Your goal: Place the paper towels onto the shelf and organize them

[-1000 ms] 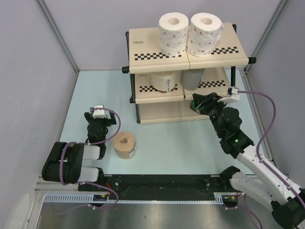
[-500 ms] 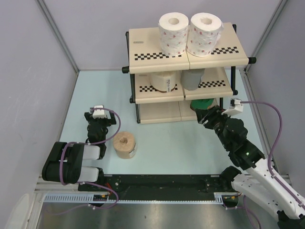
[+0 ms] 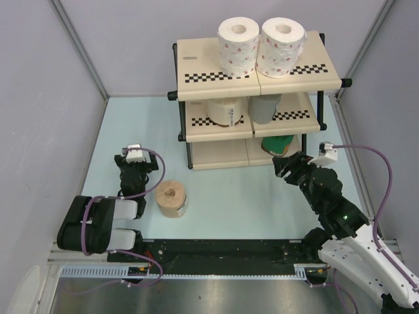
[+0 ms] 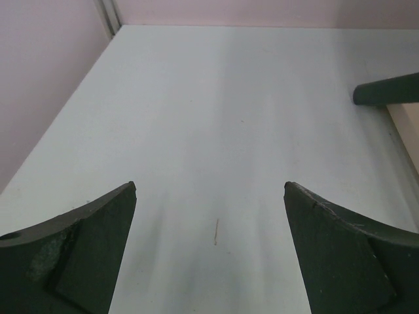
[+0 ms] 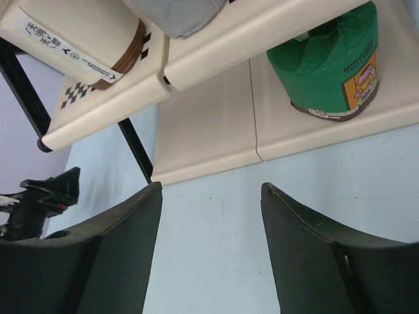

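From above, the shelf (image 3: pixel 252 69) is standing at the far side of the desk (image 3: pixel 229 196). Two white rolls (image 3: pixel 237 44) (image 3: pixel 283 46) are sitting upright, side by side and touching, on its top tier. On the middle tier the cream roll (image 3: pixel 226 110) and the grey roll (image 3: pixel 264 108) are standing next to each other, partly hidden under the top panel. The green roll (image 3: pixel 280 144) is resting on the right half of the bottom tier. The tan roll (image 3: pixel 171 198) is standing alone on the desk, well apart from the shelf and just beside the left hand (image 3: pixel 135 167). The right hand (image 3: pixel 288 165) is hovering just in front of the green roll, pointing at it without touching.

In the left wrist view, the left hand (image 4: pixel 209 190) is showing its fingers (image 4: pixel 72 255) spread wide with only bare desk (image 4: pixel 216 98) between them. A black frame tube (image 4: pixel 386 90) of the shelf is poking in at the right edge.

In the right wrist view, the right hand (image 5: pixel 211 190) is holding its fingers (image 5: pixel 111 255) apart, gripping nothing, above the desk in front of the bottom panel of the shelf (image 5: pixel 216 124). The green roll (image 5: pixel 330 62) is standing free on that panel, ahead and to the right. Above it the cream roll (image 5: pixel 65 39) and the grey roll (image 5: pixel 186 13) are sitting on the middle tier.
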`<state>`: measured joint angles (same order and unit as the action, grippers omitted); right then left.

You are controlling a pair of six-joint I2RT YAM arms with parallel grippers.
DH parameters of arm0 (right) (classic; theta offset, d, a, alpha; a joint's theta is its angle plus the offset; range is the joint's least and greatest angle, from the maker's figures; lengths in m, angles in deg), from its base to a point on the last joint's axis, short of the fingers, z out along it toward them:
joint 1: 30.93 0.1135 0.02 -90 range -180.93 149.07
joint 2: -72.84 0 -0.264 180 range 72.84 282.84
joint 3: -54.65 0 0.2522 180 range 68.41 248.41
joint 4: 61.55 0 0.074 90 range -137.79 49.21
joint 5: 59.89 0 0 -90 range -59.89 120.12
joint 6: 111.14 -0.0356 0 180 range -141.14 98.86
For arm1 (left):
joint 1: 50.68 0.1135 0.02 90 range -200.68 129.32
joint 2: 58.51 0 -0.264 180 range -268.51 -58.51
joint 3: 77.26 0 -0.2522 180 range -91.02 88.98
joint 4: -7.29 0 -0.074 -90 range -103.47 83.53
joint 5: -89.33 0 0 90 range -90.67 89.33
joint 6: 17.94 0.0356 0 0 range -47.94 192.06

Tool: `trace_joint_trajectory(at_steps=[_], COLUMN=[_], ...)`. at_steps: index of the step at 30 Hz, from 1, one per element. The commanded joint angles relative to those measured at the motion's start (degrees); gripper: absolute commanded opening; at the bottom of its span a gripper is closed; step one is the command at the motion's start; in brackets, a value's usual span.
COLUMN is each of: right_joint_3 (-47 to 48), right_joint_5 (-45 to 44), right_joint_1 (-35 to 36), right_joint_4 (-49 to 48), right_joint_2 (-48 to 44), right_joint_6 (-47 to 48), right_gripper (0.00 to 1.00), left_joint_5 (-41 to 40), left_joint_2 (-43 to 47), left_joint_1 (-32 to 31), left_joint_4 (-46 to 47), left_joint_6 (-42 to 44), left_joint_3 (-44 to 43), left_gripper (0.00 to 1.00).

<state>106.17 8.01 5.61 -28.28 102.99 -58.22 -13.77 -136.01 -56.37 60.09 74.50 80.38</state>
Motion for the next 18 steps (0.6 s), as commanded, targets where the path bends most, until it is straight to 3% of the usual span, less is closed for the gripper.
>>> trace_joint_trajectory(at_steps=[1, 2, 4, 6, 12, 18], right_joint_3=[-0.49, -0.49, -0.67, -0.67, -0.84, -1.02], right_joint_5=[-0.13, -0.22, -0.39, -1.09, -1.71, -1.88], right_joint_1=[-0.15, -0.23, -0.24, -0.32, -0.41, -0.50], right_joint_4=[1.50, 1.93, 2.46, 3.26, 4.75, 6.33], right_joint_2=[-0.71, -1.14, -1.58, -2.11, -3.52, -4.22], right_joint_6=[-1.67, -1.59, -1.85, -1.94, -3.08, -3.96], right_gripper=[0.67, 0.67, 0.67, 0.67, 0.67, 0.67], left_joint_5=[-8.94, -13.83, -16.15, -15.20, -2.05, 6.32], left_joint_2=[5.85, 10.13, 14.28, 20.08, 29.23, 38.82], left_joint_1=[-2.38, -4.22, -5.55, -5.64, -5.64, -6.17], left_joint_4=[-6.12, -9.93, -19.51, -29.23, -48.42, -54.08], left_joint_6=[-0.86, -0.59, -1.90, -8.72, -21.12, -32.21], left_joint_3=[-2.99, -4.13, -8.00, -11.76, -18.81, -16.71], left_gripper=[1.00, 1.00, 1.00, 1.00, 1.00, 1.00])
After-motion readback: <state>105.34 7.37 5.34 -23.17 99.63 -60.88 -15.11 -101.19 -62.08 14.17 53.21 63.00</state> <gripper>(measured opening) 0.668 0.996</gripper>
